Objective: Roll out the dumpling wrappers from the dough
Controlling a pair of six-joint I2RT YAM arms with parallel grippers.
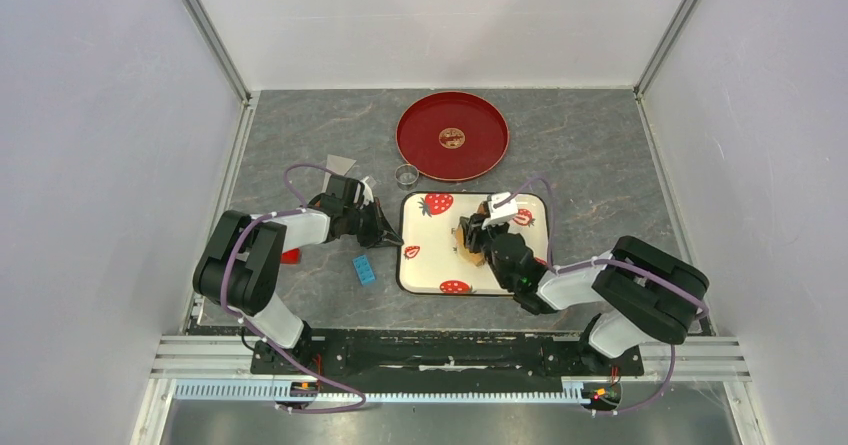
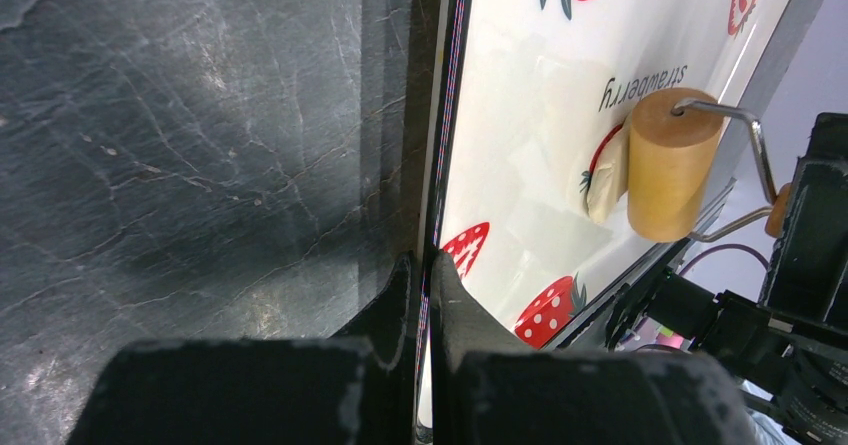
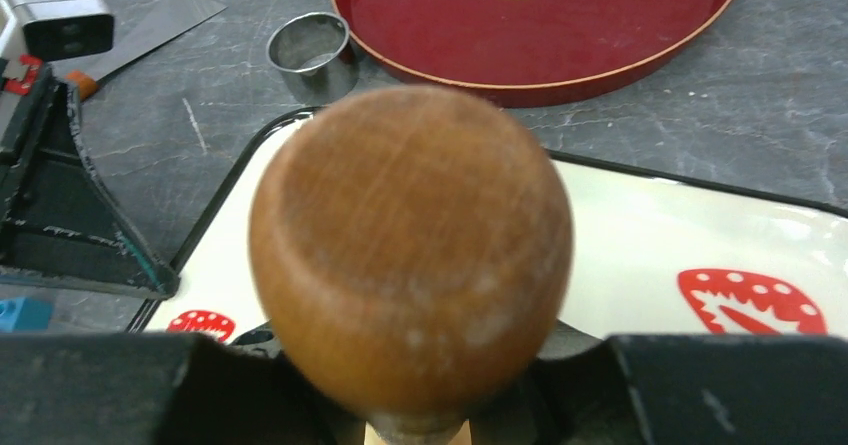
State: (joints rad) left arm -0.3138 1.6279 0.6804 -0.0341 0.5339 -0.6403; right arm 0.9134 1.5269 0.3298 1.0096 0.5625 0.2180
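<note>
A white strawberry-print tray (image 1: pixel 430 265) lies mid-table. My left gripper (image 1: pixel 387 233) is shut on its left rim; the left wrist view shows the fingers (image 2: pixel 425 270) pinching that rim (image 2: pixel 440 165). My right gripper (image 1: pixel 482 243) is shut on the brown wooden handle (image 3: pixel 410 245) of a small roller. The roller's wooden cylinder (image 2: pixel 668 163) rests on the tray against a pale cream piece of dough (image 2: pixel 603 187). The dough is partly hidden under the roller in the top view. No thin round wrapper shows.
A round red tray (image 1: pixel 452 135) sits behind the strawberry tray, also in the right wrist view (image 3: pixel 540 15). A metal ring (image 1: pixel 406 175) stands between them (image 3: pixel 312 53). A scraper (image 1: pixel 340 163), a blue block (image 1: pixel 364 269) and a red piece (image 1: pixel 290 256) lie at the left.
</note>
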